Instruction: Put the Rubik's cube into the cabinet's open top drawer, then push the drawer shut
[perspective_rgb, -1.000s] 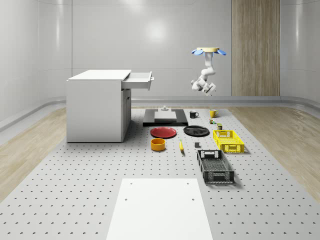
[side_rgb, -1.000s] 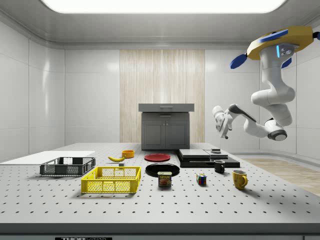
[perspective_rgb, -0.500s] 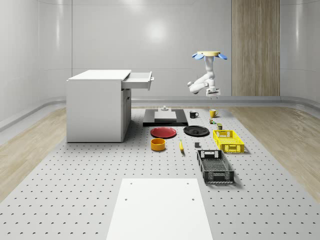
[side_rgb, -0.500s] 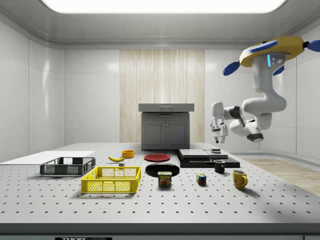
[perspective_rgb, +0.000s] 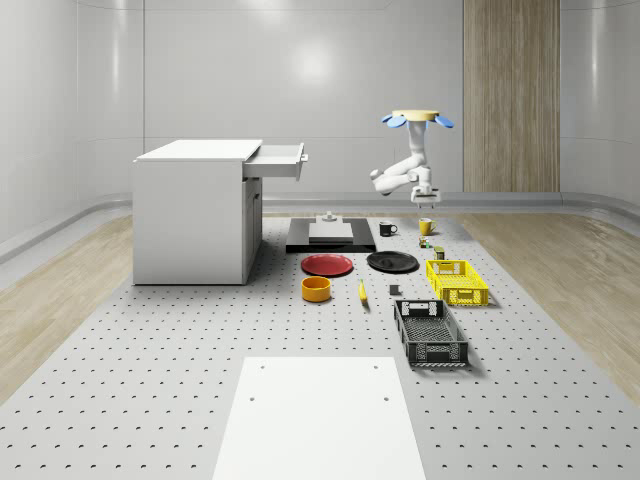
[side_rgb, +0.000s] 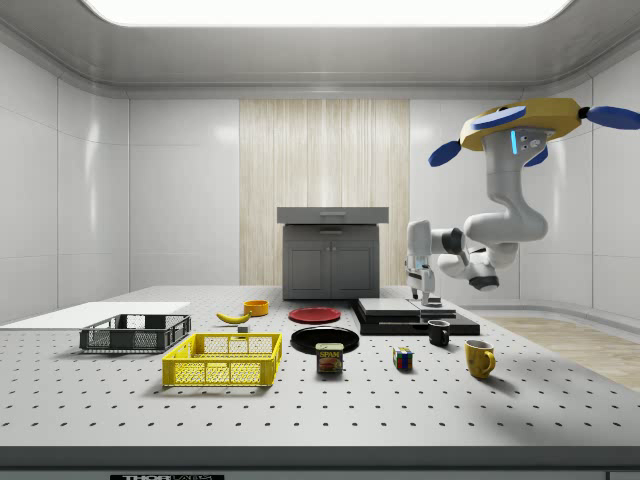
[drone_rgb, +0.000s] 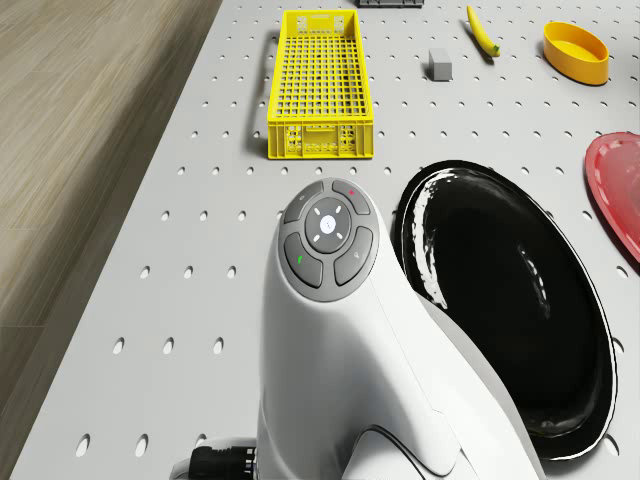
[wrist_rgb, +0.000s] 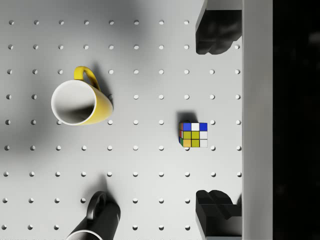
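Observation:
The Rubik's cube (wrist_rgb: 193, 135) lies on the perforated table, seen small in the whole-scene view (perspective_rgb: 425, 242) and in the side view (side_rgb: 403, 358). I hover in the air above it, drone body (perspective_rgb: 410, 117) well over the table. My arm hangs down and my gripper (wrist_rgb: 218, 121) points straight at the table, open, high above the cube; its dark fingertips (wrist_rgb: 217, 30) stand either side of the cube. The gripper (side_rgb: 423, 293) holds nothing. The white cabinet (perspective_rgb: 195, 215) stands at the whole-scene view's left with its top drawer (perspective_rgb: 280, 160) pulled out.
A yellow mug (wrist_rgb: 75, 102) and a black mug (wrist_rgb: 97, 220) stand near the cube. A black plate (drone_rgb: 500, 300), yellow crate (drone_rgb: 320, 85), banana (drone_rgb: 483, 30), orange bowl (drone_rgb: 575, 50), red plate (perspective_rgb: 327, 264), black crate (perspective_rgb: 430, 333) and a can (side_rgb: 329, 357) also sit on the table.
The drone has come lower and shifted towards the side view's left. The arm has swung from a tilted pose until the gripper points straight down over the cube.

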